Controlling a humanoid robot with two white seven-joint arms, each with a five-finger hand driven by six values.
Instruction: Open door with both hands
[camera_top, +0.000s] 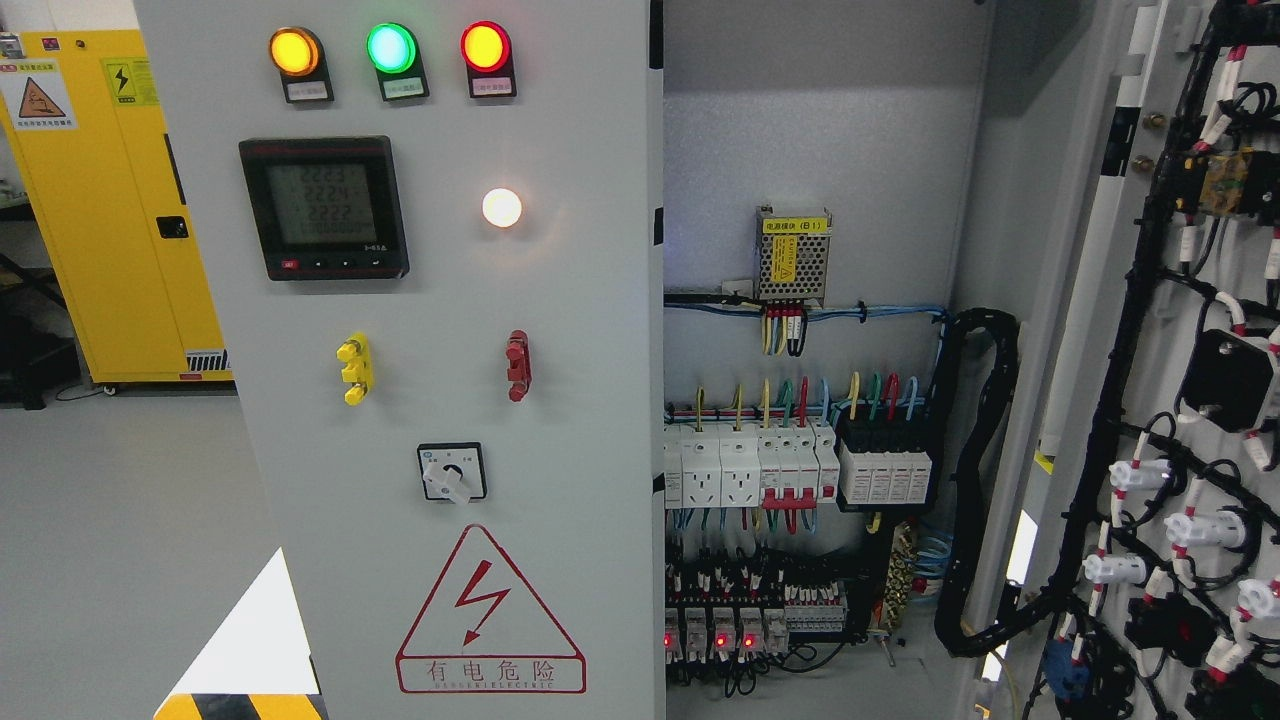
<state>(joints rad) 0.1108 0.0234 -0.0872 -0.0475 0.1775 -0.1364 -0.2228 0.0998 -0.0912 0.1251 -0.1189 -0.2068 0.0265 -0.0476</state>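
Observation:
A grey electrical cabinet fills the head view. Its left door (440, 420) is closed and carries three lit lamps (390, 48), a digital meter (323, 207), a white lamp (501, 207), a yellow handle (353, 368), a red handle (517, 365), a rotary switch (451, 473) and a red warning triangle (489, 612). The right door (1160, 420) stands swung wide open at the picture's right, its wired inner face showing. Neither hand nor arm is in view.
Inside the open half are a power supply (792, 255), rows of breakers (790, 462), relays with red lights (740, 625) and a black cable conduit (985, 480). A yellow safety cabinet (110, 200) stands at the far left on grey floor.

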